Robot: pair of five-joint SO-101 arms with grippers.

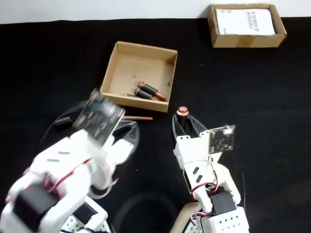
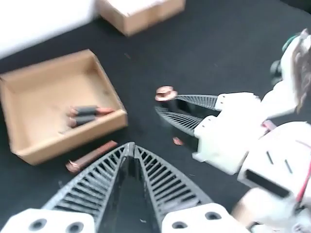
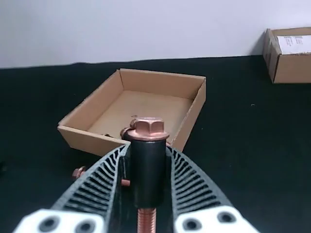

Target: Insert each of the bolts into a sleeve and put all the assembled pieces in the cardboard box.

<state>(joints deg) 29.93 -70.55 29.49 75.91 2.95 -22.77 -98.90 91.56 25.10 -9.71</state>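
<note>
Right pincer (image 3: 146,146) is clamped on a black sleeve (image 3: 146,174) with a copper bolt (image 3: 147,127) through it. The head is on top, the thread pokes out below, and the piece is held upright in the air just outside the box (image 1: 110,68), near a corner. Left pincer (image 2: 132,145) is closed tip to tip with nothing in it. It sits near a loose bolt (image 2: 92,156) lying on the surface (image 1: 252,121) just outside the box's near wall. Two finished pieces (image 1: 147,91) lie side by side in the box.

You should expect the held piece to be small, stiff and fairly dense, with nothing fragile about it. The sleeve looks smooth, so it could slip or twist between the ribbed fingers if you ease off. The bolt probably sits loose in the bore, so if you tip it head-down it may slide out. Hold by the sleeve's middle, where the fingers sit now, not by the bolt. The loose bolt is thin and round and will likely roll, so take it across the shank, near the head.

Your right wrist view shows the grip plainly, with the sleeve flanked by both fingers and the thread below. From the high view you get the bolt head between the fingers and how the piece is held relative to the box. It also shows a dark thing (image 1: 63,121) by the left arm, possibly a sleeve, though I cannot tell. Your left wrist view shows the left fingers meeting and the loose bolt just beyond their tips.
</note>
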